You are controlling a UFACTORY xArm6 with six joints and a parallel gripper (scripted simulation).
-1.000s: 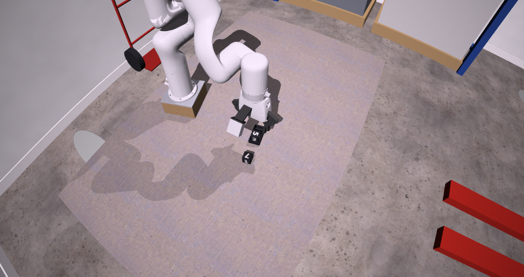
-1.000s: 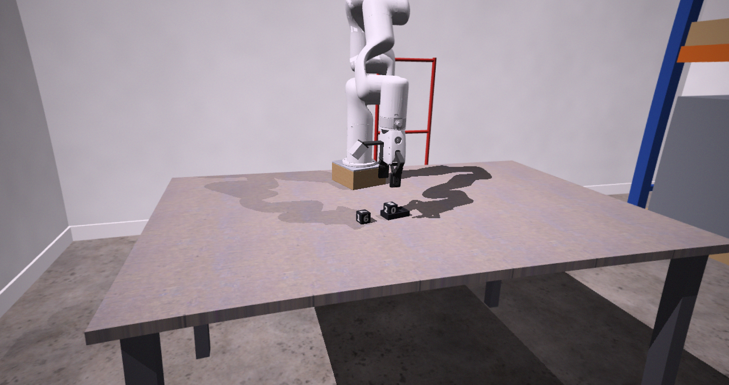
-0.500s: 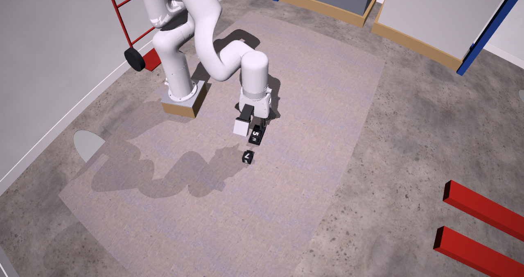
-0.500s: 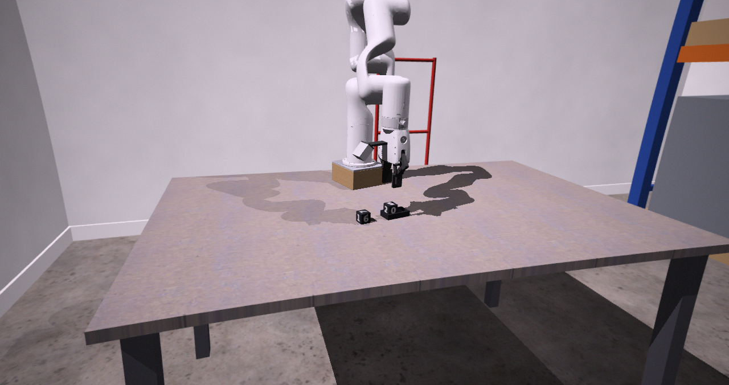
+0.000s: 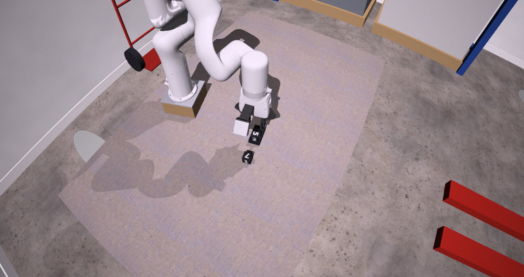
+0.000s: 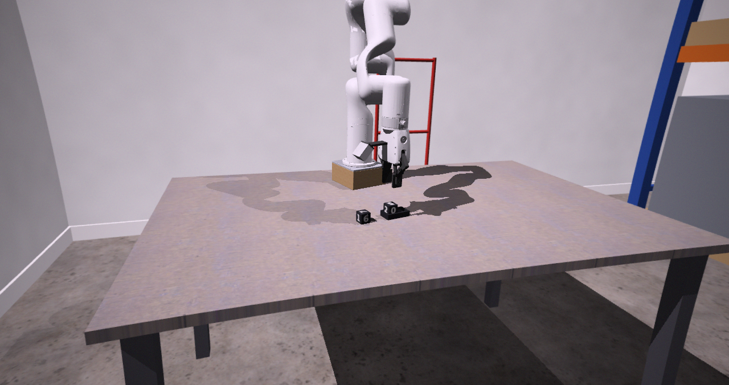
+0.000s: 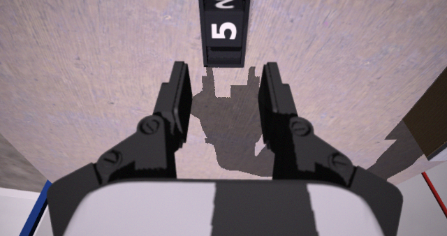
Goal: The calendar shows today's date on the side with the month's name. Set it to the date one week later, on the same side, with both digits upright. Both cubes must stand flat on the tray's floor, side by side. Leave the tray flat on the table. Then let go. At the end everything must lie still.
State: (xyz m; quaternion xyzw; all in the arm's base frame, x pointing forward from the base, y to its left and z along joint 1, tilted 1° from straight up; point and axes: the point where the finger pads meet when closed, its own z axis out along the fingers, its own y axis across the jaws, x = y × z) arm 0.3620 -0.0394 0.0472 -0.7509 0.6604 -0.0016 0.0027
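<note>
— Status of the pincer (image 7: 223,89)?
— Half spread, grasping nothing; hanging above the table (image 6: 254,260), just short of the tray (image 7: 223,59).

— Whereabouts of the cubes?
— One cube (image 7: 223,28) standing in the tray, 5 on top, 0 toward the exterior view. Other cube (image 5: 247,157) out on the table, just beside the tray, 7 on top, 6 on the side.

— Progress?
— Seemingly midway at best. Second cube yet to go back in beside the first, chosen digits upright on the month side; month name too small to read. Then letting go, all at rest.
</note>
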